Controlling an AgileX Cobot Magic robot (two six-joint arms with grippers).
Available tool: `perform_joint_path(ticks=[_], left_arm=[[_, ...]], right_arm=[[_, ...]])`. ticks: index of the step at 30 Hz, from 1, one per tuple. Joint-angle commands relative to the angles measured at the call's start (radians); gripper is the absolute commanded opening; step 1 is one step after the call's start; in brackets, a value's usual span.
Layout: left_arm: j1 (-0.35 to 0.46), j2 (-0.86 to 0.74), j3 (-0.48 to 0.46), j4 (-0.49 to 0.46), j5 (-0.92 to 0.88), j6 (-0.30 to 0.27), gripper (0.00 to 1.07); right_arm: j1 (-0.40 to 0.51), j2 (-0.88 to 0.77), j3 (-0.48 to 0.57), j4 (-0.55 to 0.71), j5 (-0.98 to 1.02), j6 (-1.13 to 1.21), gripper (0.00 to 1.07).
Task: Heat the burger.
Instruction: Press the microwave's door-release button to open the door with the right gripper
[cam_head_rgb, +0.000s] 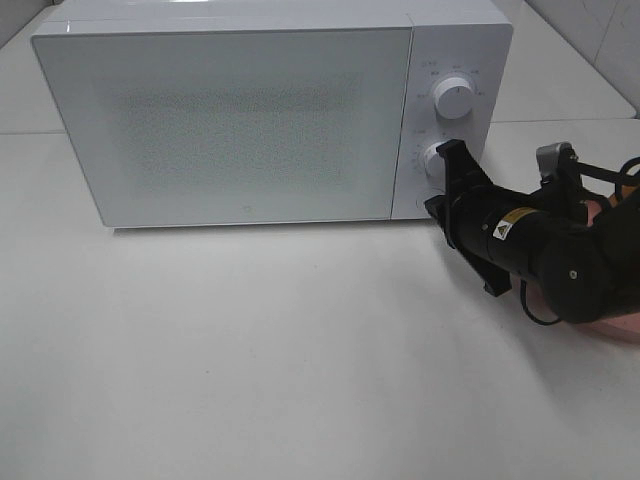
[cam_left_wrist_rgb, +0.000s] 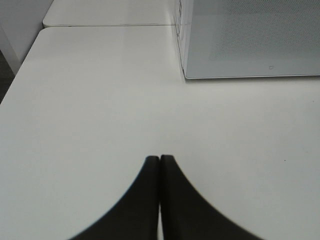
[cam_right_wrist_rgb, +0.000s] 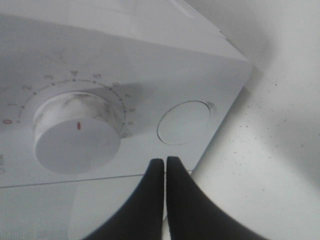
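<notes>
The right claw (cam_right_wrist_rgb: 164, 161), pinched shut, points at the round button (cam_right_wrist_rgb: 184, 122) on the microwave (cam_head_rgb: 250, 110), lower knob (cam_right_wrist_rgb: 77, 142) just beside. The left claw (cam_left_wrist_rgb: 159, 159), also shut, hangs well apart.

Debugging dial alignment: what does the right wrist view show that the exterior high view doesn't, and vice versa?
Right wrist only: the red index line on the lower white round dial, legible numbers around it, and a round flush button in full.
Exterior high only: the upper white round dial, the closed frosted door of the white box microwave, and the black right arm.
Both: the lower dial, the black right gripper, shut, at the control panel, and the white table.
</notes>
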Motion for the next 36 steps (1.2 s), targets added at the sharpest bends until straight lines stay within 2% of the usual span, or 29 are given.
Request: perform_joint_path(ticks=[1,21,23,36], left_arm=[[0.0,-0.02,0.002,0.003,-0.014,0.0,0.0],[0.0,-0.02,0.002,0.003,-0.014,0.0,0.0],[0.0,-0.02,0.002,0.003,-0.014,0.0,0.0],[0.0,-0.02,0.002,0.003,-0.014,0.0,0.0]], right_arm=[[0.0,0.027,-0.026,0.023,-0.049,0.013,0.0],[-0.001,0.152,-0.16,0.053,-0.07,0.011,0.01],[-0.003,0.17,-0.169,0.055,-0.147,0.011,0.01],[-0.003,0.174,-0.245,0.079,-0.153,-0.022,0.01]])
